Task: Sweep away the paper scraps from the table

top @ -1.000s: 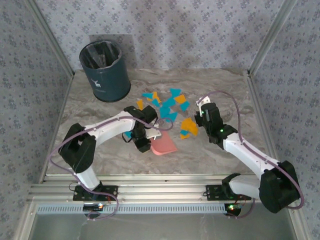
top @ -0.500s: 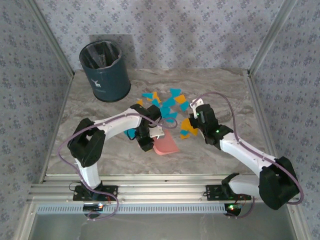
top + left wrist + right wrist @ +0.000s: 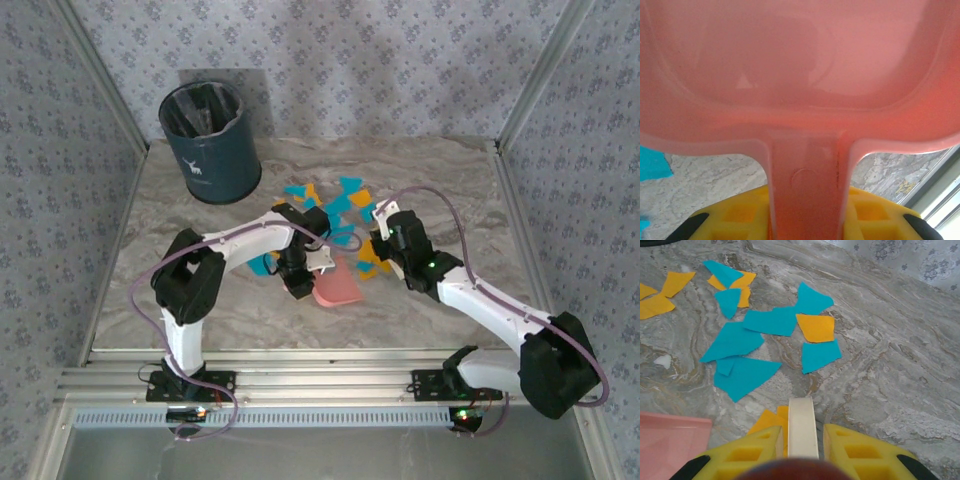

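Turquoise and orange paper scraps [image 3: 335, 205] lie in a loose cluster at the middle of the marble table [image 3: 200, 300]. My left gripper [image 3: 303, 283] is shut on the handle [image 3: 805, 180] of a pink dustpan [image 3: 336, 290], which rests on the table just in front of the cluster. Up close, the pan [image 3: 800, 60] spreads beyond my left gripper [image 3: 805, 217]. My right gripper [image 3: 383, 243] is shut on a narrow white tool [image 3: 802, 427] at the cluster's right side. Ahead of my right gripper [image 3: 802, 442] lie turquoise scraps [image 3: 745, 372] and an orange one [image 3: 816, 327].
A dark blue bin [image 3: 208, 140] stands at the back left corner. Patterned walls and slanted aluminium posts [image 3: 530, 90] close in the sides. An aluminium rail [image 3: 320, 385] runs along the near edge. A corner of the dustpan [image 3: 670, 440] lies left of the right gripper.
My right gripper has moved left toward the dustpan, pushing the orange scraps near it the same way. My left gripper and the dustpan have shifted slightly right.
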Available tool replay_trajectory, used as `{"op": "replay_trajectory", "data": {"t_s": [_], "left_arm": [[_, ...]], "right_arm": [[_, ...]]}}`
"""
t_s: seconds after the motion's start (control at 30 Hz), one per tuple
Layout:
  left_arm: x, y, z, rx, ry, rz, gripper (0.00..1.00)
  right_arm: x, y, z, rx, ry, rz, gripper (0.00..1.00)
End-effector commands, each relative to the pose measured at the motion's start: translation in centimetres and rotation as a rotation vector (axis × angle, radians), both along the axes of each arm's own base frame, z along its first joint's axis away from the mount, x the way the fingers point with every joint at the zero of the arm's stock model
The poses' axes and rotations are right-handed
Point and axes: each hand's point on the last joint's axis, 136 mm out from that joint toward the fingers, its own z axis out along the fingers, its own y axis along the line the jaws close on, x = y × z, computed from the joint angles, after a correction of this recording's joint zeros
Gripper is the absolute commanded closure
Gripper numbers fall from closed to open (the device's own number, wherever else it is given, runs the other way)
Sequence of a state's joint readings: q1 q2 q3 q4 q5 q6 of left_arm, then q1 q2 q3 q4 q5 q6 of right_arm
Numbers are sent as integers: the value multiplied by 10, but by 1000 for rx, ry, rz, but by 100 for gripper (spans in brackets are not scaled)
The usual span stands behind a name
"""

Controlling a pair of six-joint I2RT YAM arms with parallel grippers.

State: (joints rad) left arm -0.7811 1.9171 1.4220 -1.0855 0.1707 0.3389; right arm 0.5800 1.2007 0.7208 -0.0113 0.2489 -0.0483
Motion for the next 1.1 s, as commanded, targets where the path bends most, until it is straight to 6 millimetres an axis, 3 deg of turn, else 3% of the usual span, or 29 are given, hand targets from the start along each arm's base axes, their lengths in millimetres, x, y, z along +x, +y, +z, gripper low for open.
{"op": "replay_trajectory", "data": {"t_s": [0.0, 0.53, 1.07], "left_arm": [[-4, 2, -1, 41, 38, 21, 100], [9, -6, -7, 55, 25, 62, 100], [14, -10, -7, 50, 15, 73, 100]], "right_arm": [[-4, 14, 3, 50, 24, 34, 100], [-15, 33, 8, 131, 56, 103, 100], [-34, 48, 29, 212, 79, 202, 100]]}}
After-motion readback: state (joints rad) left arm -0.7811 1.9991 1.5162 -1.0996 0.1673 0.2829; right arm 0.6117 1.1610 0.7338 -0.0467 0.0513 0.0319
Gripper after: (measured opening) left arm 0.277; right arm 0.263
